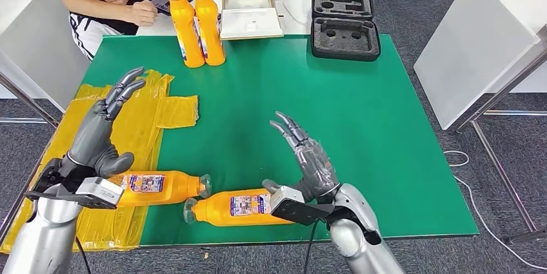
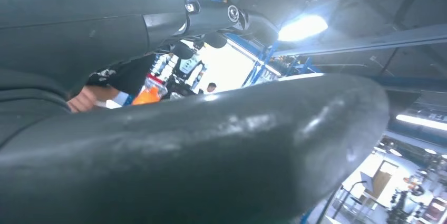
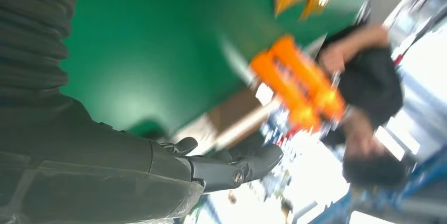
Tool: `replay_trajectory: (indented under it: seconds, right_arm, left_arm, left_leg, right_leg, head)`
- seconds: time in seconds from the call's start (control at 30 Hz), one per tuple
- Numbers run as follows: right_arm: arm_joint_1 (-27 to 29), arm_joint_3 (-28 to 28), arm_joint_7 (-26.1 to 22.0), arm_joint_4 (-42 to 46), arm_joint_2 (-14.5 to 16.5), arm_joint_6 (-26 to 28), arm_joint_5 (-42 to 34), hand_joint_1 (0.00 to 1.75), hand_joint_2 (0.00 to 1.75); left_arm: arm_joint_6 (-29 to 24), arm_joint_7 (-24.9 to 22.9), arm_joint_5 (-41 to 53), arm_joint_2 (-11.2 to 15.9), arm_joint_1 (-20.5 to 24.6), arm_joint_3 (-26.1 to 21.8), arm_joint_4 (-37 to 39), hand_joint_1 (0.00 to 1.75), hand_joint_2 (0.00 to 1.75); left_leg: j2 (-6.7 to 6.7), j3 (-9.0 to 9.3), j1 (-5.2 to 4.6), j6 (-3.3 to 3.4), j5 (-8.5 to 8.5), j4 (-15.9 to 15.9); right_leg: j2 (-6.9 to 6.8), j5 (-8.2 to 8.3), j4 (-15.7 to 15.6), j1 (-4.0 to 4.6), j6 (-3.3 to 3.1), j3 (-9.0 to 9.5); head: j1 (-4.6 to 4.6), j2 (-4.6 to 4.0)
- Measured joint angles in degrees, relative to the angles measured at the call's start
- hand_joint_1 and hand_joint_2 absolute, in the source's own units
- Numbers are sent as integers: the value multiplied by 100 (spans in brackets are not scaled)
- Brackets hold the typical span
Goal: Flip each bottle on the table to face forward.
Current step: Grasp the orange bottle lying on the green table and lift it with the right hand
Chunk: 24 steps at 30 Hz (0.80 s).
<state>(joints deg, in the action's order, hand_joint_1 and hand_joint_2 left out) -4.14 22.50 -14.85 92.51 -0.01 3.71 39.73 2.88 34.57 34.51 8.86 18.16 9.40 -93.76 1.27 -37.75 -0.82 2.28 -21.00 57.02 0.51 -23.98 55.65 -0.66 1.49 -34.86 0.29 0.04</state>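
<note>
both hands, left hand (image 1: 103,137) and right hand (image 1: 311,161), hover spread and empty over two lying bottles (image 1: 161,187) at the worktop's (image 1: 361,132) near edge, apparently poised to turn them.

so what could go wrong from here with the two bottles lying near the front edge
1. The right lying bottle is close to the table's front edge; a nudge from the right hand could roll it off.
2. The two lying bottles nearly meet cap to cap, so moving the left lying bottle may knock the other.
3. Both hands are open above them, the left hand included; round bottles may slip.
</note>
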Motion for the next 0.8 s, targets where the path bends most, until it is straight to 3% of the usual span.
replay_trajectory:
  seconds: [0.2,0.37,0.8]
  right_arm:
    - [132,373,-32,58,-307,-648,-375,0,175]
    - [241,614,148,57,-533,-978,-88,0,175]
    - [395,953,555,-91,-954,-1098,840,0,175]
  left_arm:
    - [106,198,-246,-181,-211,-110,76,0,0]
    - [211,209,-355,-312,-399,-276,85,0,0]
    - [351,211,-476,-531,-529,-507,209,0,0]
  left_leg:
    - [0,-1,0,0,-1,0]
    - [0,-1,0,0,-1,0]
    - [1,-1,0,0,-1,0]
  right_leg:
    - [0,0,0,0,0,0]
    - [0,0,-2,0,0,0]
    - [-1,0,-2,0,0,0]
  head:
    - [1,0]
    - [0,0]
    - [0,0]
